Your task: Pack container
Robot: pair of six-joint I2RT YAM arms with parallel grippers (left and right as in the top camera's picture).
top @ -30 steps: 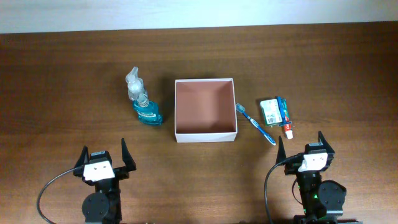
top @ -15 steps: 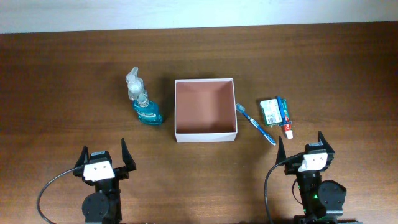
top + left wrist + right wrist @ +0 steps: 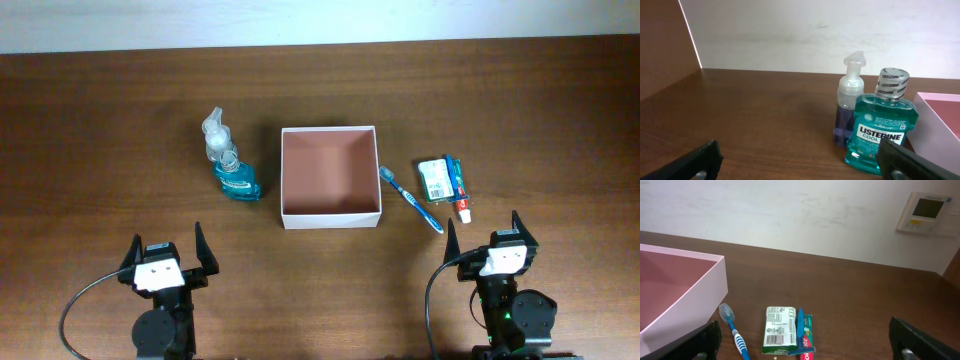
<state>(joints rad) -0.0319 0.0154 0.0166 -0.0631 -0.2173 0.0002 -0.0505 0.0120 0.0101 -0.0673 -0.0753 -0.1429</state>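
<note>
The container (image 3: 331, 219), a square white box with a pinkish inside, stands open and empty mid-table; its wall also shows in the right wrist view (image 3: 690, 300). To its left stand a teal mouthwash bottle (image 3: 238, 180) (image 3: 882, 130) and a clear pump bottle (image 3: 216, 137) (image 3: 850, 100). On its right lie a blue toothbrush (image 3: 411, 199) (image 3: 735, 332), a green-and-white packet (image 3: 435, 179) (image 3: 781, 330), a blue razor (image 3: 800, 325) and a toothpaste tube (image 3: 461, 195). My left gripper (image 3: 167, 238) (image 3: 800, 165) and right gripper (image 3: 484, 222) (image 3: 810, 347) rest near the front edge, both open and holding nothing.
A white wall runs behind the table's far edge (image 3: 320, 45). A thermostat panel (image 3: 925, 212) hangs on that wall at the right. Bare brown wood (image 3: 100, 150) lies between the grippers and the items.
</note>
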